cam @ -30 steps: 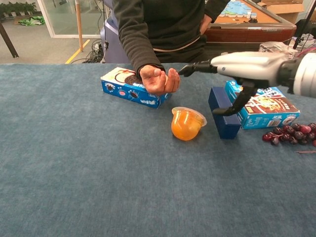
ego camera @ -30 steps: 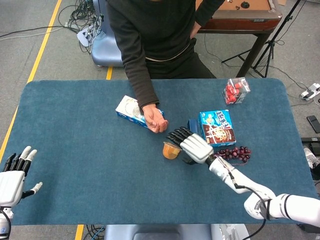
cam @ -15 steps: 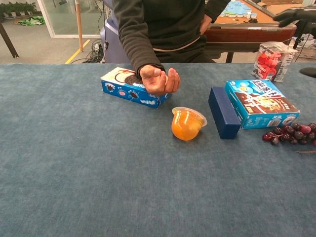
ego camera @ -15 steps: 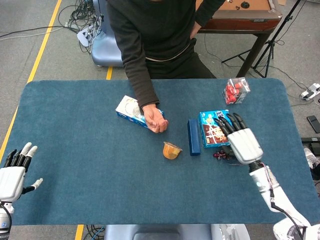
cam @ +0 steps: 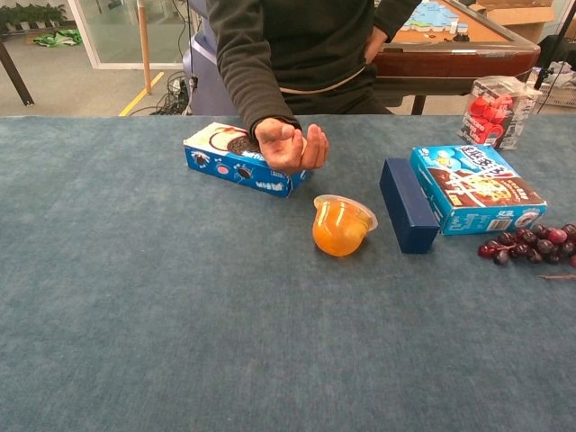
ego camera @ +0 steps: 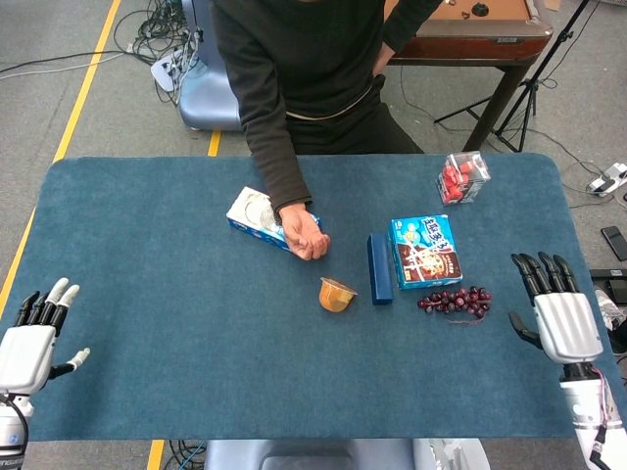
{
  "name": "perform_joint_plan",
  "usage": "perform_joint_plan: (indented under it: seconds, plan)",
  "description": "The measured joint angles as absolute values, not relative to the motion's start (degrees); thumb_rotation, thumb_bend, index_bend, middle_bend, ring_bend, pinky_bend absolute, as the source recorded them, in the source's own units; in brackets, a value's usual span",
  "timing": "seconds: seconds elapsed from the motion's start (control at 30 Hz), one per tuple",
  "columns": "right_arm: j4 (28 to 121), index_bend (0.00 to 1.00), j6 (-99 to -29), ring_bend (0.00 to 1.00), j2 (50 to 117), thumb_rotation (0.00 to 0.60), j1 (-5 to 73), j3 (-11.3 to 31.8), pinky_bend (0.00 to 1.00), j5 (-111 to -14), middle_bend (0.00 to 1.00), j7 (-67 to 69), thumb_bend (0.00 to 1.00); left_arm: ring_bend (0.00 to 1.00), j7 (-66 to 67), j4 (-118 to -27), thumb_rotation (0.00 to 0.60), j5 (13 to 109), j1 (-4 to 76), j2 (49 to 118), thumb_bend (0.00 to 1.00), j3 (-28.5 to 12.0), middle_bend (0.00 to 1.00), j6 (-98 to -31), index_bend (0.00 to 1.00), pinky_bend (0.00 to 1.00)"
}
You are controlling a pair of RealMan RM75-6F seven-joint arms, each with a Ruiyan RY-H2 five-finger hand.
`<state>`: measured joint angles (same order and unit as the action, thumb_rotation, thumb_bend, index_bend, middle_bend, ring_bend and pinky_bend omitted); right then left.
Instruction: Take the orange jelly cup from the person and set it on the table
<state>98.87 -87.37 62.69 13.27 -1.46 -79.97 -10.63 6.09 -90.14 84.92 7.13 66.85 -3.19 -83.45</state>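
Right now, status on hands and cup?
Left hand open, right hand open, both at table edges. Cup on table, tilted, untouched. Person's hand empty behind it.

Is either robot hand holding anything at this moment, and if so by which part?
Nothing is held. Left hand and right hand are empty, fingers apart; the orange jelly cup sits on the table.

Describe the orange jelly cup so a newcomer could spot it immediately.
On the blue table, look just below the person's hand, left of the dark blue box. The orange jelly cup sits there alone, tilted: the only small, rounded, translucent orange thing among the boxes.
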Motion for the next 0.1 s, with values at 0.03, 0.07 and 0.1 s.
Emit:
perform_joint_plan:
  seconds: [0.03,0.07,0.1]
  plan:
    - [98.57,0.00,-88.12,0.00,62.80,0.600,12.42,-1.60,0.05,-80.41,0.11,-9.97,0.30,0.09,6.23,-90.29,0.600,84.98,7.12,66.86,0.19,-3.17,0.02,-83.55,0.06,0.04]
    - [98.43,0.00,-88.47,0.00,62.86,0.600,11.83,-1.71,0.05,-80.67,0.11,-9.51,0.30,0.09,6.42,-90.46,0.600,85.01,7.11,66.86,0.19,-3.16,0.02,-83.62,0.06,0.04]
    - [98.37,0.00,-88.64,0.00,62.87,0.600,11.31,-1.82,0.05,-80.89,0.11,-9.09,0.30,0.09,6.56,-90.59,0.600,85.03,7.11,66.85,0.19,-3.14,0.02,-83.65,0.06,0.04]
